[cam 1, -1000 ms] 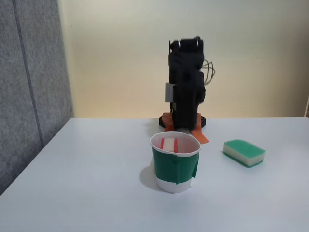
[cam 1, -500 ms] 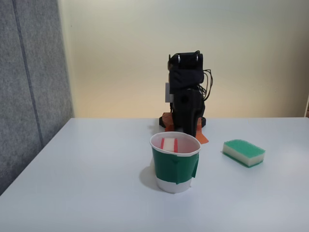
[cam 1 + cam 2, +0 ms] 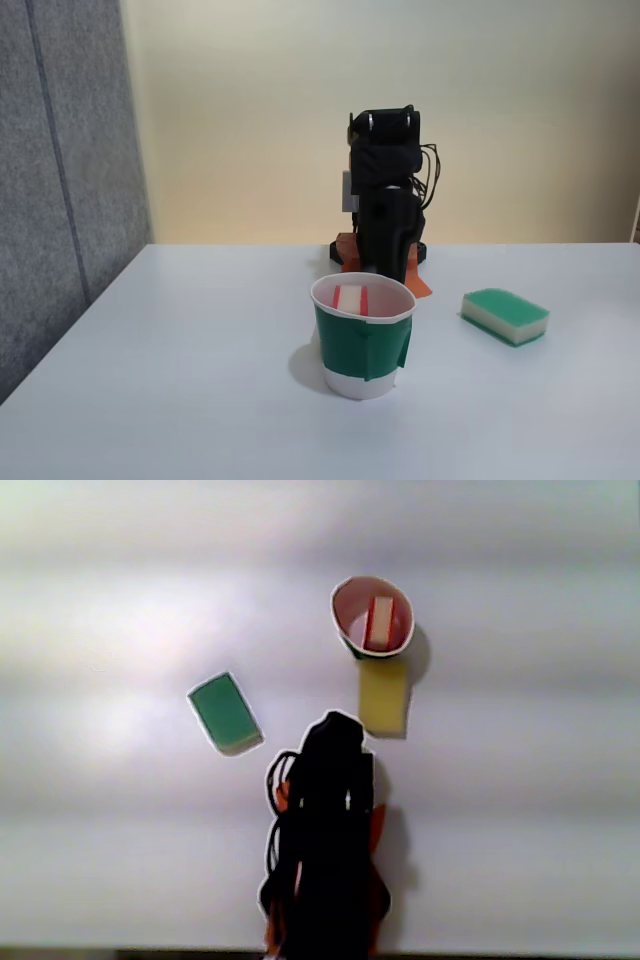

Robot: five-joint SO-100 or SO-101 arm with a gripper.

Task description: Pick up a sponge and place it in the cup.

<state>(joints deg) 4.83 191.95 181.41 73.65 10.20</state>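
Observation:
The white paper cup (image 3: 362, 345) with a green band stands at the table's middle, and from above it shows as the cup (image 3: 345, 630). The red-and-white sponge (image 3: 350, 298) stands on edge inside it, also visible as the sponge (image 3: 380, 622) from above. The black arm is folded up behind the cup in the fixed view. Its gripper (image 3: 388, 268) points down close to the base, apart from the cup and holding nothing that I can see. The jaws are lost in the black of the arm. The gripper (image 3: 338, 732) sits just short of the cup in the other view.
A green-topped white sponge (image 3: 505, 315) lies to the right of the cup in the fixed view, the same sponge (image 3: 224, 712) at left from above. A flat orange-yellow rectangular piece (image 3: 383, 695) lies between cup and arm. A grey partition (image 3: 60, 180) bounds the left side.
The arm has drawn back slightly and settled into its folded pose. The sponge stays in the cup, and the green sponge has not moved.

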